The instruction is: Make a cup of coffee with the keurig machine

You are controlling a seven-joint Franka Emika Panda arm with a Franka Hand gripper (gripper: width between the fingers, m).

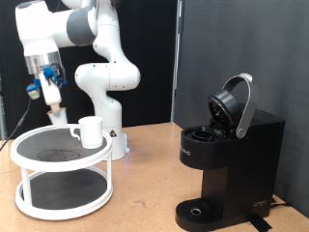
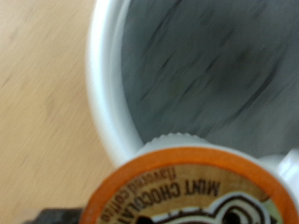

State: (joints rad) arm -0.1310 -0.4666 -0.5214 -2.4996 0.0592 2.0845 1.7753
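My gripper [image 1: 55, 112] hangs over the near edge of the white two-tier stand [image 1: 29, 155], shut on a small coffee pod [image 1: 57, 116]. Close up in the wrist view, the pod [image 2: 187, 187] shows an orange-rimmed printed lid; the fingers themselves are hidden. Below it are the stand's white rim [image 2: 103, 84] and dark mesh top. The white cup [image 1: 90, 130] stands upright on the stand's top tier, just right of the gripper. The black keurig machine [image 1: 232, 159] sits at the exterior view's right with its rounded lid [image 1: 235, 104] raised open.
The robot's white base [image 1: 106, 87] rises behind the stand. A wooden tabletop [image 1: 145, 193] separates the stand from the machine. A gray panel stands behind the machine.
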